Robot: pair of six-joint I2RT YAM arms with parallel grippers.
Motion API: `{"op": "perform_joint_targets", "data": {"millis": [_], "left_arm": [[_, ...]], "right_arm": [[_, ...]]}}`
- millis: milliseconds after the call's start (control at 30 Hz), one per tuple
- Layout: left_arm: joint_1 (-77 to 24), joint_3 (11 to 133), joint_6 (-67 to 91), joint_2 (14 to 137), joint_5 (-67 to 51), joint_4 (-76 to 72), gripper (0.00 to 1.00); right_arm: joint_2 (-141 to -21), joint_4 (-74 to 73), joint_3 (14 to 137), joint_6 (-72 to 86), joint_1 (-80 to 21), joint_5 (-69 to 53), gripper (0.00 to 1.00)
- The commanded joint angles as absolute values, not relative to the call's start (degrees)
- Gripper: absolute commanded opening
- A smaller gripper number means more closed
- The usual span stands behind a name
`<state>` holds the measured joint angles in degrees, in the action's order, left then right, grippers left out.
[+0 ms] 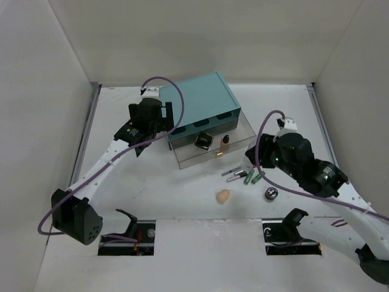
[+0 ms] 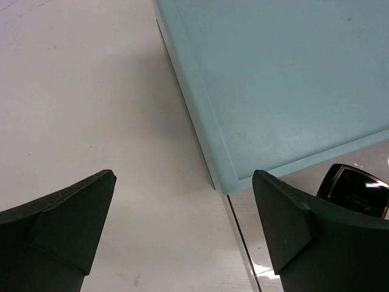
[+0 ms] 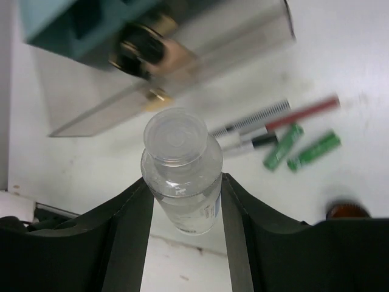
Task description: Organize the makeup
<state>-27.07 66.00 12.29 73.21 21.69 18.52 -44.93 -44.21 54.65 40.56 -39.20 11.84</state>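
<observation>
Right gripper (image 3: 182, 201) clamping small clear bottle (image 3: 181, 173) around its body, cap pointing towards wrist camera. Smooth, rigid, light, likely slippery; body grip suiting it. Pencils (image 3: 276, 118) and green tubes (image 3: 299, 147) lying ahead-right, open clear drawer (image 3: 182, 73) ahead. Left gripper (image 2: 182, 237) spreading wide, empty, hovering beside teal box (image 2: 285, 73).

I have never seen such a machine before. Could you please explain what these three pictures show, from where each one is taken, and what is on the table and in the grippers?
Two robot arms stand on a white table. The top picture looks down from above; the other two come from cameras on each wrist. The left gripper is open, beside the teal box, whose clear drawer is pulled out and holds a dark square compact. The right gripper is shut on a small clear bottle. On the table lie pencils, two green tubes, a beige sponge and a silver jar.
</observation>
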Motion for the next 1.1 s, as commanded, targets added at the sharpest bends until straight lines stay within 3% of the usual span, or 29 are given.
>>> {"op": "perform_joint_targets", "data": {"millis": [0, 300, 500, 1067], "left_arm": [[-26.0, 65.5, 13.1, 72.3, 20.4, 15.8, 1.0], [-23.3, 64.2, 13.3, 70.9, 20.0, 16.1, 1.0], [-20.6, 62.2, 14.3, 67.8, 20.0, 17.2, 1.0], [-16.7, 60.2, 15.6, 65.9, 19.4, 17.4, 1.0]], "right_arm": [[-51.2, -33.4, 61.2, 24.3, -43.4, 11.9, 0.03], [-74.8, -23.1, 81.5, -16.8, -48.0, 7.0, 0.0], [-82.4, -24.8, 83.3, -34.6, -53.1, 0.5, 0.0], [-103.3, -49.6, 98.6, -37.5, -50.4, -0.7, 0.04]]}}
